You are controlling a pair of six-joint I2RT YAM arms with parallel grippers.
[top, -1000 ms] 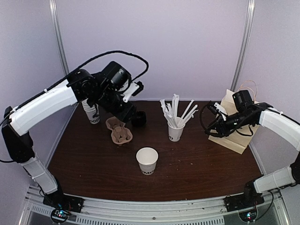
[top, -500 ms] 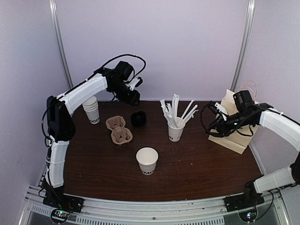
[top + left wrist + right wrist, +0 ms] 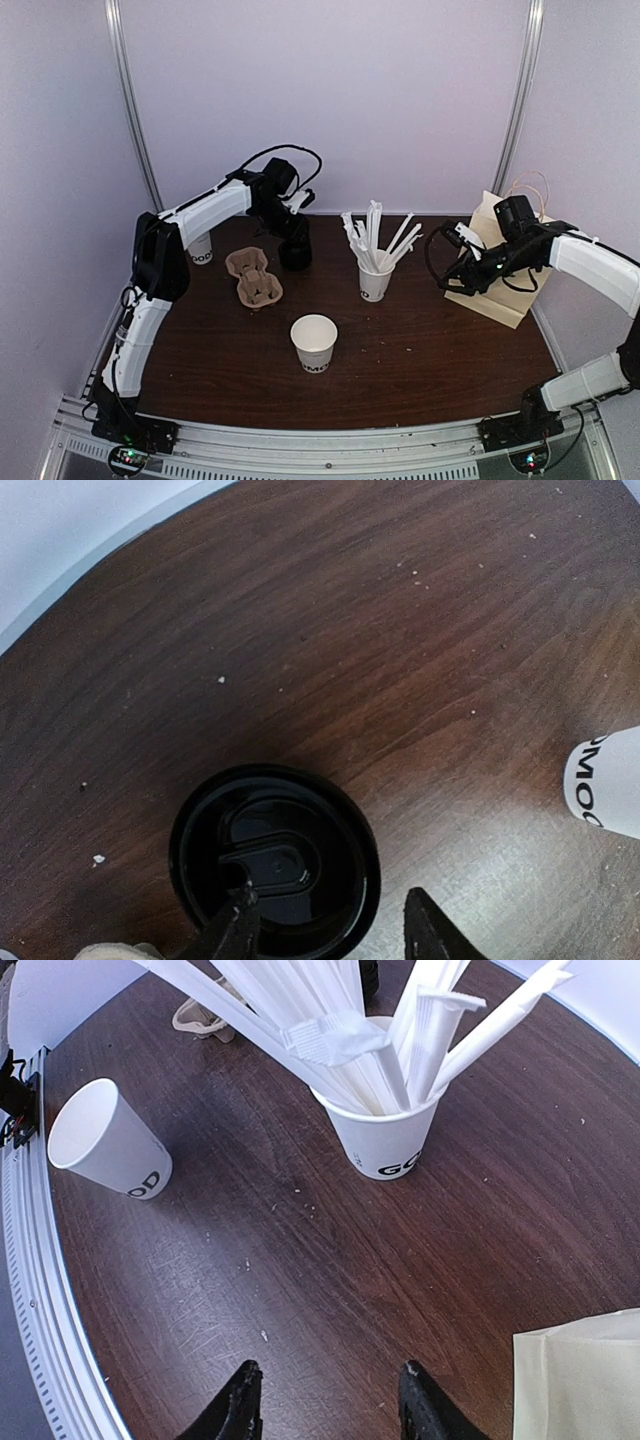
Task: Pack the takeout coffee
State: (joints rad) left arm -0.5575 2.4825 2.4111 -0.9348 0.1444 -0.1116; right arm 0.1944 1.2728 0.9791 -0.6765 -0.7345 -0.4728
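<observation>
No takeout coffee with its lid on shows in any view. A lone lidless white cup [image 3: 314, 343] [image 3: 108, 1140] stands at the table's front middle. Further back, a stack of black lids stands on the table. My left gripper [image 3: 293, 235] [image 3: 330, 925] hangs open just over the lids. One fingertip [image 3: 240, 915] is above the top lid and the other is outside its rim. My right gripper [image 3: 450, 265] [image 3: 330, 1400] is open over bare table by the paper bag, holding nothing.
A brown pulp cup carrier [image 3: 253, 278] sits left of the lids, and a stack of white cups [image 3: 200, 250] stands behind my left arm. A cup of white straws [image 3: 374, 278] [image 3: 385, 1130] stands mid-table. The paper bag [image 3: 497, 275] [image 3: 585, 1380] lies at the right edge.
My left arm has swung from high over the table's left to the back and come down, its gripper now just above the black lids. The right arm has stayed put.
</observation>
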